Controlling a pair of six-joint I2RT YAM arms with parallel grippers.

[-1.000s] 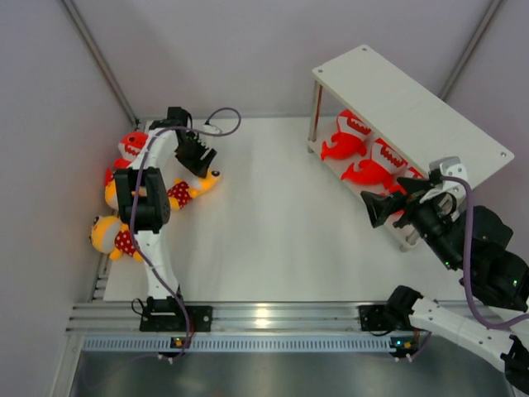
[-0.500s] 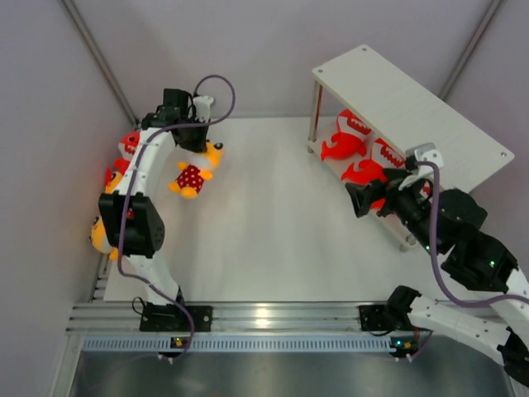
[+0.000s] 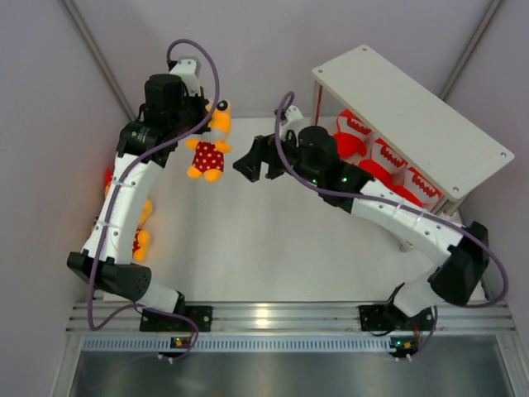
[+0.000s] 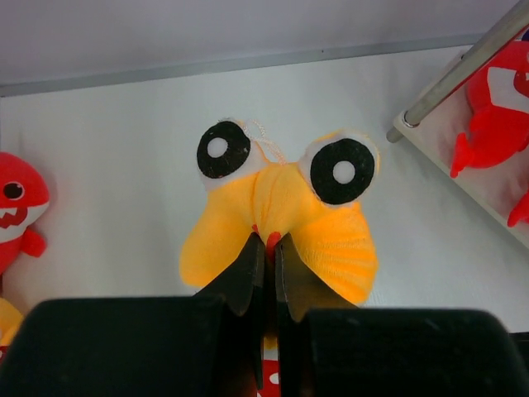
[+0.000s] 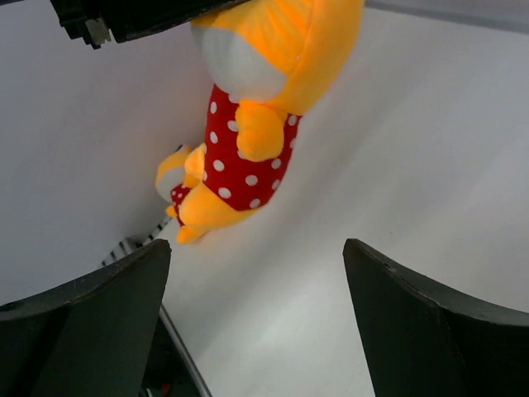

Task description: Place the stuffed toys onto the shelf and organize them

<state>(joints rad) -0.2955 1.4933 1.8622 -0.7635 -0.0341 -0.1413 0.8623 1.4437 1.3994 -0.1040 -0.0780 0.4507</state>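
A yellow-orange stuffed toy in red white-dotted shorts hangs in the air, and my left gripper is shut on the top of its head. In the left wrist view the jaws pinch the head just behind the big eyes. My right gripper is open just right of the toy and touches nothing. Its wrist view shows the hanging toy ahead, above the spread fingers. The off-white shelf stands at the back right. Red sharks lie on its lower board.
More toys lie at the table's left edge: two yellow-orange ones and a red one, mostly hidden by my left arm. The left wrist view shows a red shark on the table and a shelf leg.
My left gripper closed on the yellow-orange toy and lifted it off the table toward the back. My right arm swung from the shelf across to the left, up to the toy.
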